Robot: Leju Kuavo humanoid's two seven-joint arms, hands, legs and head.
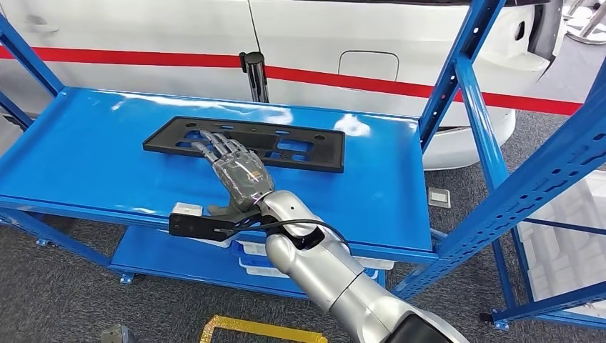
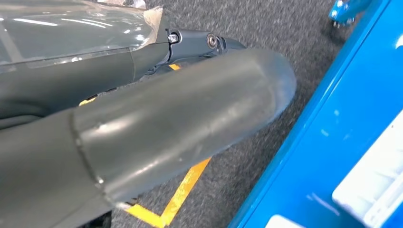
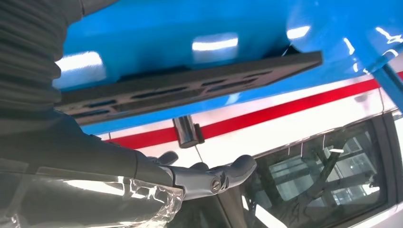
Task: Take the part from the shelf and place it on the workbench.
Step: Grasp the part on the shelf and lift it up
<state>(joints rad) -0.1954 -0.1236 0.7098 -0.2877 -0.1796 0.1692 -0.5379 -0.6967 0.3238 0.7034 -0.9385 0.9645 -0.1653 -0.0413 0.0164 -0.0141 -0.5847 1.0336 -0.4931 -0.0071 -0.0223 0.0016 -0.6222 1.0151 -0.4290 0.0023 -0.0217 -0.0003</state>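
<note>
White car (image 1: 143, 43): fills the far side behind the shelf; red stripe along its side, fuel flap and door seam visible; no readable writing. In the right wrist view its window glass shows.

Blue metal shelf (image 1: 86, 150): glossy top level with light glare, perforated uprights at right, a lower level beneath. Open blue surface to the left and right of the part and along the near edge.

Floor (image 1: 57, 300): dark grey carpet with a yellow tape line (image 1: 250, 329) near the robot.

Part (image 1: 246, 143): flat black rectangular plate with several slots and holes, lying flat on the top level, toward the far middle, clear of the shelf's edges. No label can be read.

Right arm (image 1: 343, 279): silver, reaching in from the near right.

Right hand (image 1: 239, 175): palm down, fingers stretched out flat and slightly apart, fingertips lying over the near edge of the part; nothing gripped.

Left hand (image 2: 142, 123): seen close in the left wrist view, beside the blue shelf frame above the carpet; whether it is wide or closed cannot be told.

White bins (image 1: 250, 261): on the lower level, partly hidden by the arm.
</note>
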